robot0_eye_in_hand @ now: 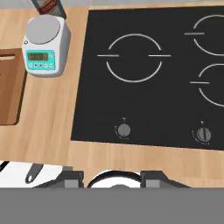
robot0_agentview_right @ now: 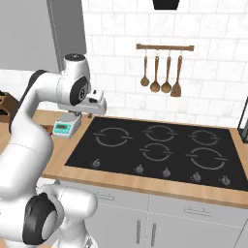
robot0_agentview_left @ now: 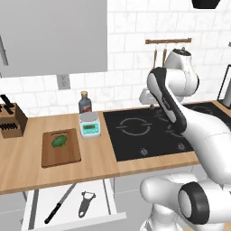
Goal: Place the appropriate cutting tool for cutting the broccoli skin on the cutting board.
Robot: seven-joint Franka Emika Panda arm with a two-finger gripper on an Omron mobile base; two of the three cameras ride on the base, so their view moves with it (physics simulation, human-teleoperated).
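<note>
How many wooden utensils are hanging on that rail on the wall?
4. They hang side by side from the wooden rail above the cooktop: three spoons, then a flat spatula at the right end. The robot's arm hides most of them in the left base view.

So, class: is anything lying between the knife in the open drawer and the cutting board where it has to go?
Nothing visible blocks the way. The knife lies in the open drawer beside the peeler; the cutting board sits on the counter just above, holding the broccoli.

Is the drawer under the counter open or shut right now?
Open. The drawer is pulled out below the counter, with the knife and the peeler lying inside it.
</note>
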